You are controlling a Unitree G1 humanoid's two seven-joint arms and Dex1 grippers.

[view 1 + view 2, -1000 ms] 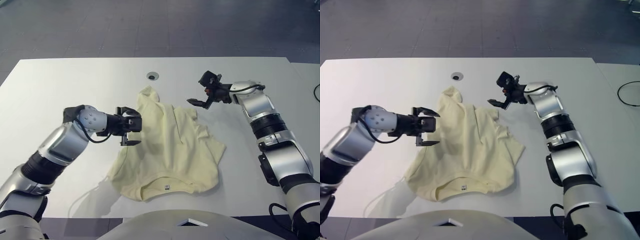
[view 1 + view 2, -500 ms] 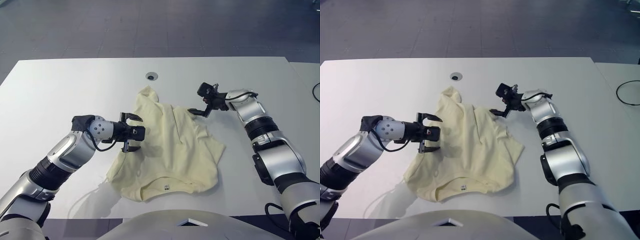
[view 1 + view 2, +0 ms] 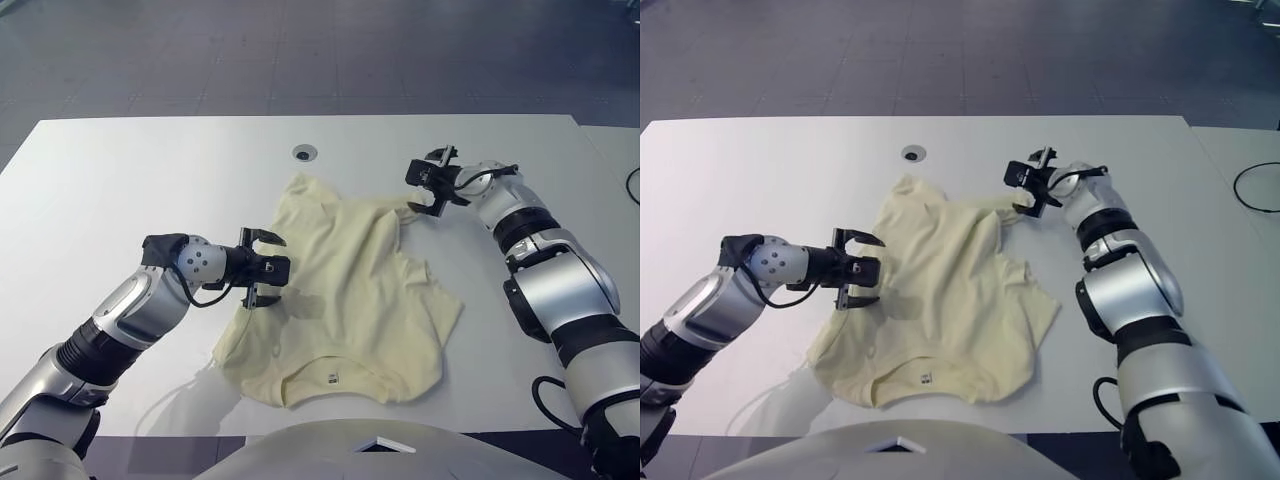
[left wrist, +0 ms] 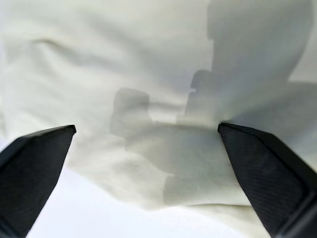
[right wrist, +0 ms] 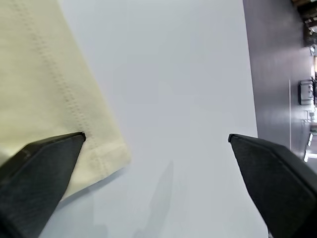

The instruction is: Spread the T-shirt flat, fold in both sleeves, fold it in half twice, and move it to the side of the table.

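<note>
We see the left gripper [image 3: 262,268] spread wide over the left edge of the pale yellow T-shirt [image 3: 350,290], holding nothing. That arm lies low, elbow bent, with the forearm pointing in at the cloth. The right gripper [image 3: 430,188] stands apart too, at the T-shirt's far right corner, one finger over the hem. The T-shirt lies rumpled on the white tabletop [image 3: 120,180].

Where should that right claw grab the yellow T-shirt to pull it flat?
Likely the stitched corner of the T-shirt at its far right, with the right gripper coming from the bare table beyond it: that hem lies flat and points outward.
</note>
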